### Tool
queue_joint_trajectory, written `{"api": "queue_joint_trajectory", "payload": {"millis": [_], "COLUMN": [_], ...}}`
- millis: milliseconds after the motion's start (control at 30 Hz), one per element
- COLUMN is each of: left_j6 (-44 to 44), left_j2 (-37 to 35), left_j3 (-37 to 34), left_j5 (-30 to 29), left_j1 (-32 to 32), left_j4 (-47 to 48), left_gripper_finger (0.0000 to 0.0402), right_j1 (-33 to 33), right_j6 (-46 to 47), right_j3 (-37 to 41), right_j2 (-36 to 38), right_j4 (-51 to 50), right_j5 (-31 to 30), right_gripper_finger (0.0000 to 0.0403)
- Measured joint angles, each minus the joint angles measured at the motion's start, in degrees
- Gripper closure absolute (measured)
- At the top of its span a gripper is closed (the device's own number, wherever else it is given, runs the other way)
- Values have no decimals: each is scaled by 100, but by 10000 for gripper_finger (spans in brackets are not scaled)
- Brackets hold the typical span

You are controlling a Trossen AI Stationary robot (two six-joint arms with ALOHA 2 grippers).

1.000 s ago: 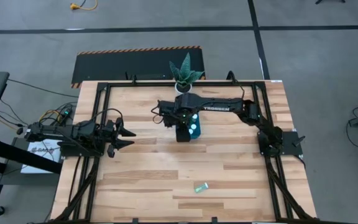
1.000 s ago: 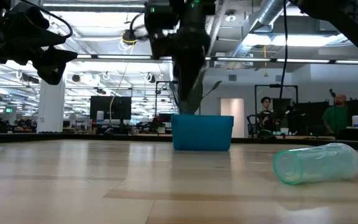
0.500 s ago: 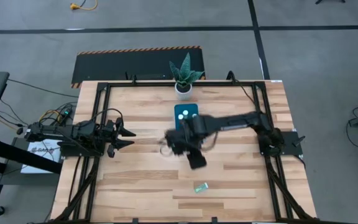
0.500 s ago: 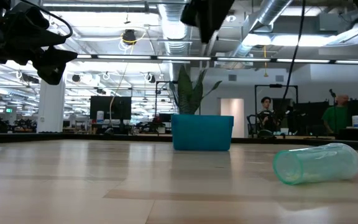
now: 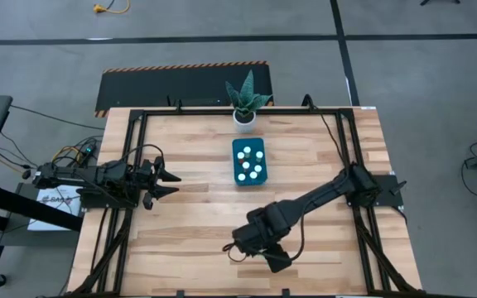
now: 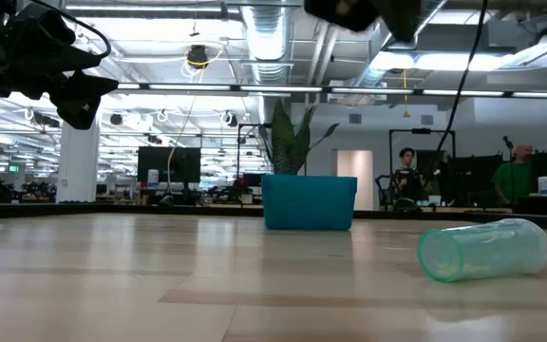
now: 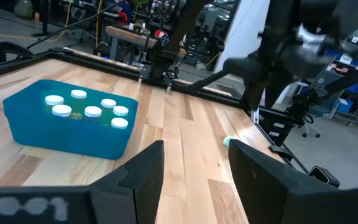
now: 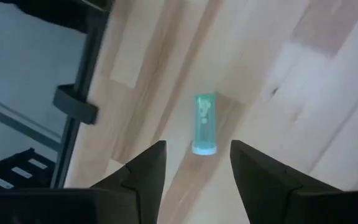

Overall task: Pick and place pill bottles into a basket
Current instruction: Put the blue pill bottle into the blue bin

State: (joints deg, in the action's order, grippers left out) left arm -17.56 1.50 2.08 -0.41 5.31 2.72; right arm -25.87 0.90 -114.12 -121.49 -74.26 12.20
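Observation:
The teal basket (image 5: pixel 249 161) stands on the table at the far middle, with several white-capped pill bottles (image 5: pixel 251 160) upright inside; it also shows in the left wrist view (image 7: pixel 67 127) and the low view (image 6: pixel 309 202). A translucent green bottle (image 8: pixel 204 123) lies on its side on the wood near the table's near edge; it also shows in the low view (image 6: pixel 483 250), and my right arm hides it in the high view. My right gripper (image 5: pixel 275 259) is open, above this bottle and clear of it. My left gripper (image 5: pixel 171 182) is open and empty at the table's left.
A white pot with a green plant (image 5: pixel 244 112) stands just beyond the basket at the far edge. A black frame (image 5: pixel 139 124) runs along the table's sides. Bare wood lies between the basket and the green bottle. People show in the room beyond (image 6: pixel 516 176).
My right gripper has swung from above the basket toward the table's near edge and now hangs over the green bottle. The basket, covered by the arm before, now shows in the open. The green bottle has not moved.

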Motion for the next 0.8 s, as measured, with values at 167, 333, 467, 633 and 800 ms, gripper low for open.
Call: {"api": "queue_joint_trajectory", "payload": {"millis": [167,333,467,633,800], "left_j6": [0,0,-1,0,0], "left_j2": [0,0,0,0,0], "left_j3": [1,1,0,1,0], "left_j5": [-1,0,1,1,0], "left_j1": [1,-1,1,-1,-1], "left_j4": [0,0,0,2,1], "left_gripper_finger": [232,232,232,232,232], "right_j1": [-39,-111,-158,-174,-336], "right_j6": [134,281,434,473,519], "right_j3": [701,1400,1722,2005,2381], "right_j2": [0,-2,-2,-5,-5], "right_j4": [384,991,1358,1519,1982], "right_j5": [217,313,150,-26,-35], "right_gripper_finger": [225,218,211,198,184]}}
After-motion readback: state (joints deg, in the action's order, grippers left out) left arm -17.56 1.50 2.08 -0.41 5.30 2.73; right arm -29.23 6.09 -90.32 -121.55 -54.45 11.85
